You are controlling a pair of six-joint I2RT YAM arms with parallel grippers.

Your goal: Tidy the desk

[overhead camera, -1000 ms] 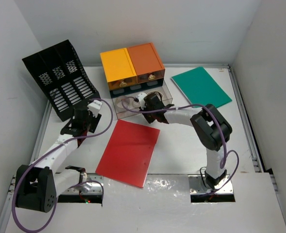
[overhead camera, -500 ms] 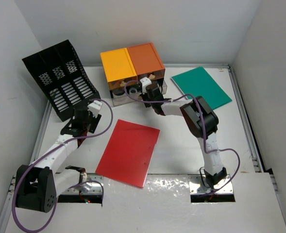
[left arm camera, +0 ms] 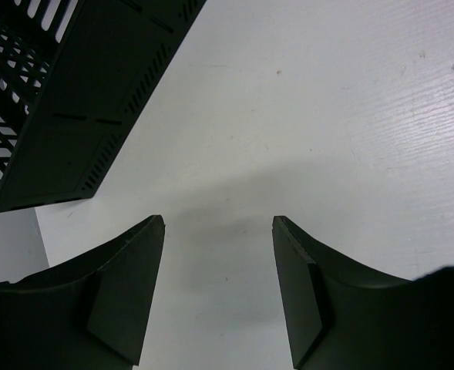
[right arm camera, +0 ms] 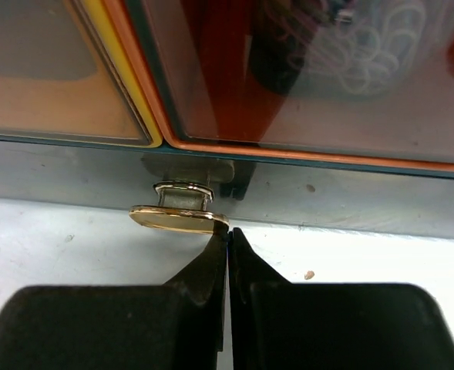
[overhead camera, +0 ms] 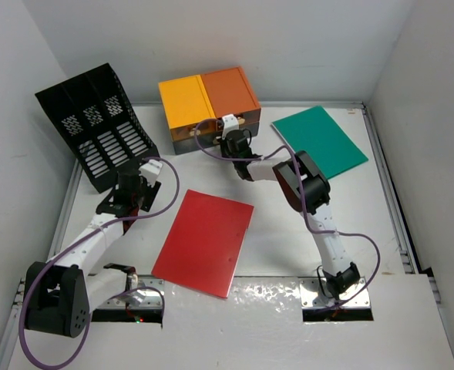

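Right jaws: pressed together with nothing between them; the right gripper (right arm camera: pixel 228 231) has its tips just at the right end of the gold knob (right arm camera: pixel 179 218).
Left jaws: spread wide and empty; the left gripper (left arm camera: pixel 218 222) hangs over bare tabletop.
Knob: small, hard, probably slick metal; closed tips can nudge it, but a pull would need the fingers opened around its stem.
Drawer unit (overhead camera: pixel 207 96): rigid plastic, likely light enough to slide if shoved.
Red folder (overhead camera: pixel 205 240): flat, thin and probably light and slippery; best taken at a corner or long edge, since it lies flush.
Green folder (overhead camera: pixel 317 137): the same kind, lying far right.
Black file rack (overhead camera: pixel 95 135): stiff mesh, tilted at far left, just beside the left gripper.
Desk (overhead camera: pixel 288 231): rigid and fixed, under everything, with walls on three sides.
Open room: between the folders and along the right side; the far edge is crowded.
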